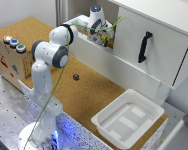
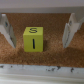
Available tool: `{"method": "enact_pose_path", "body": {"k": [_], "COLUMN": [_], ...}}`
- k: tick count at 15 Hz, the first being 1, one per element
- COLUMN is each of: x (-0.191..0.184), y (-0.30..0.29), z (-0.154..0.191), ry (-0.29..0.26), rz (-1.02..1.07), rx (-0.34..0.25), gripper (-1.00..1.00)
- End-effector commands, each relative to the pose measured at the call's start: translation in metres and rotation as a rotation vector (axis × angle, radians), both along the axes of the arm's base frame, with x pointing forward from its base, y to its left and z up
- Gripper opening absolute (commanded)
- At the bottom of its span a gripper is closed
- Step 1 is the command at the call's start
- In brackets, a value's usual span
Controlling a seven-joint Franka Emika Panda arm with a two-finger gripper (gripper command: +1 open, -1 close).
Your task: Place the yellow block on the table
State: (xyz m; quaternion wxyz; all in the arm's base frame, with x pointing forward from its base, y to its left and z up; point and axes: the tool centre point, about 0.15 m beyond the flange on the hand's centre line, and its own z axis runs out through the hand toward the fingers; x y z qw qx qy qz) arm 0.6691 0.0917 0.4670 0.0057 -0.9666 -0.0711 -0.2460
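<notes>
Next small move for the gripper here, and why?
Probably close on the yellow block. In the wrist view the gripper is open, one finger on each side of the block with gaps showing, so it isn't held yet and cannot go to the table.

bg: white cabinet [image 1: 154, 37] w/ black handle [image 1: 144, 46] | perforated metal base [image 1: 9, 107] — lit evenly

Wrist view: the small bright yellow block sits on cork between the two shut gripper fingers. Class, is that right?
Not quite. The wrist view shows the small bright yellow block on cork, but the gripper is open, its fingers standing apart from the block on either side.
</notes>
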Motion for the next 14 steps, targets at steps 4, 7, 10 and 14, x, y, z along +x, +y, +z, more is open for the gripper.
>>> {"method": "enact_pose_path", "body": {"k": [4,7,10,14], "x": [0.036,0.036,0.035,0.006], "y": [0.009,0.011,0.013,0.011], "z": [-0.007,-0.008,-0.004,0.017], "ry": [0.023,0.010,-0.010,-0.034], "rz": [-0.009,-0.013,-0.019,-0.088], "rx": [-0.036,-0.028,-0.021,-0.055], "gripper": [-1.00,-1.00,-1.00,-1.00]}}
